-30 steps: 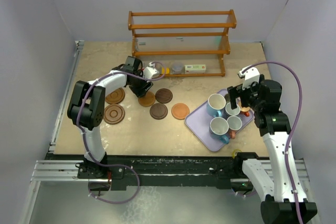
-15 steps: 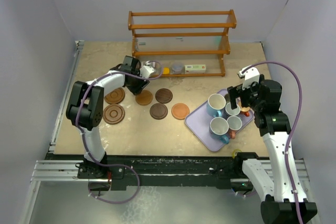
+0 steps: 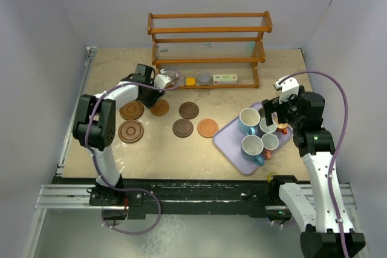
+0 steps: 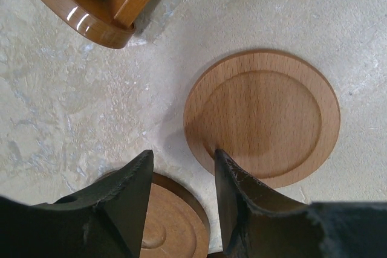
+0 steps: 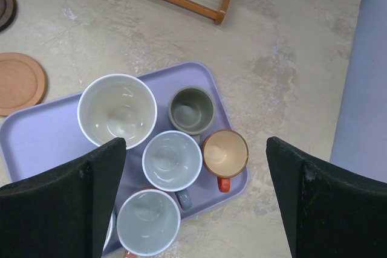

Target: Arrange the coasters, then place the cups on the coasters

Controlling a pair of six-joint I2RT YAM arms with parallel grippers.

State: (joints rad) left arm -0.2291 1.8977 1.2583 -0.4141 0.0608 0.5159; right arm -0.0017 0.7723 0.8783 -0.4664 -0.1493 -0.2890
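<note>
Seen from above, the left gripper is down on the left side of the table, against the back edge of a light-brown round wooden coaster. Two larger grooved coasters lie to its left and three smaller coasters to its right, none of them in a tidy row. The handled ceramic mugs crowd the lavender rectangular tray, and the right gripper hangs over them.

In the left wrist view the jaws stand partly apart with some table and part of a darker ringed disc between them. One fingertip meets the rim of the light-brown coaster, which lies flat and ungripped. The darker ringed disc sits just beside it, and the foot of the orange-brown wooden rack is near.

In the right wrist view the jaws are spread wide and empty above the mugs (five countable, touching or nearly so).

The likely trouble on the left is a nudge from that single fingertip. It could slip off the rim, or ride the coaster onto its neighbour or against the rack. On the right, a finger coming down among such tightly packed mugs could knock or tip one.
</note>
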